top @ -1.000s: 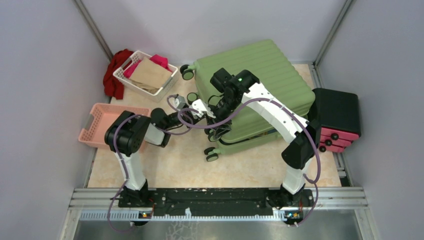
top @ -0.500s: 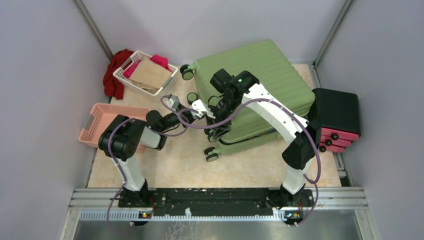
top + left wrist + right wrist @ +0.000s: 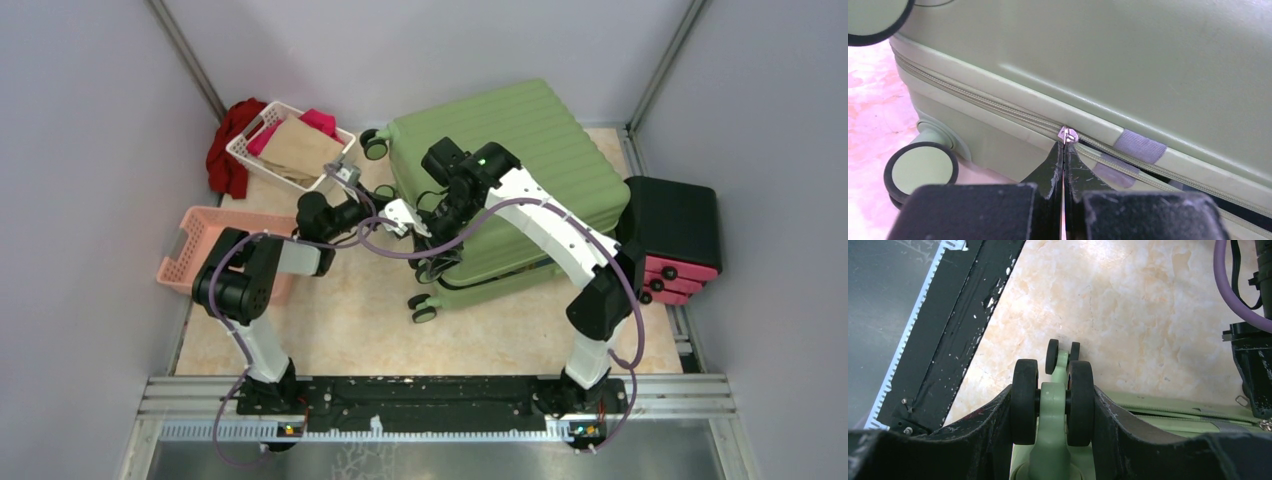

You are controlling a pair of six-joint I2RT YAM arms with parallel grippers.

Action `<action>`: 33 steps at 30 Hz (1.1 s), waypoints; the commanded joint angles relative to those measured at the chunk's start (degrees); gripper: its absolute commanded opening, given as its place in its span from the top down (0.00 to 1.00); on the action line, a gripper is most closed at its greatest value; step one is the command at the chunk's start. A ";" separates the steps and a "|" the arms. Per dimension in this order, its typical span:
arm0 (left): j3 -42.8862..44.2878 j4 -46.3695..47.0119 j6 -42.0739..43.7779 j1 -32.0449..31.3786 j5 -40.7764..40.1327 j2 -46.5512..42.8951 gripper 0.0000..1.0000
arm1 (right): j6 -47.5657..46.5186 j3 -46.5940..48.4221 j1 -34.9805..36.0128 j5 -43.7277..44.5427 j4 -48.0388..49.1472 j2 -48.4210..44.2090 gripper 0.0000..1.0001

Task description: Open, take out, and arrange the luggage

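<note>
We log the luggage (image 3: 530, 140) lying toward the far right of the worktop (image 3: 350, 320), rigid and likely heavy, best worked by its zipper pull (image 3: 1067, 135), which the left pincer (image 3: 1064, 150) pinches tight while the right pincer (image 3: 1053, 402) clamps a caster wheel (image 3: 1025, 400).

Luggage (image 3: 1148, 60) shell: hard plastic, sage green, matt with a soft sheen, ribbed on top. Zipper tape (image 3: 973, 96): woven cloth. Zipper pull (image 3: 1066, 135): bright metal. Grey tabs (image 3: 1139, 146) on the seam: woven fabric. Caster wheel (image 3: 1053, 405): matt black rubbery treads, green plastic fork. Left fingers (image 3: 1050, 172): black plastic, scuffed, pale scratches. Table (image 3: 1128, 305): glossy, beige marbled. White basket (image 3: 247, 128) and pink basket (image 3: 180, 250): latticed plastic.
</note>
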 commanded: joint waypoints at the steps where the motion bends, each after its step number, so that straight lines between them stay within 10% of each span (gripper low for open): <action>1: 3.85 -6.15 2.87 1.49 -8.40 -0.01 1.00 | -1.02 0.64 -0.21 -4.49 -0.01 -5.00 1.00; 33: 32.93 -25.46 -8.52 7.73 -13.84 17.68 1.00 | -0.54 -0.26 -0.17 -6.03 1.60 -5.88 1.00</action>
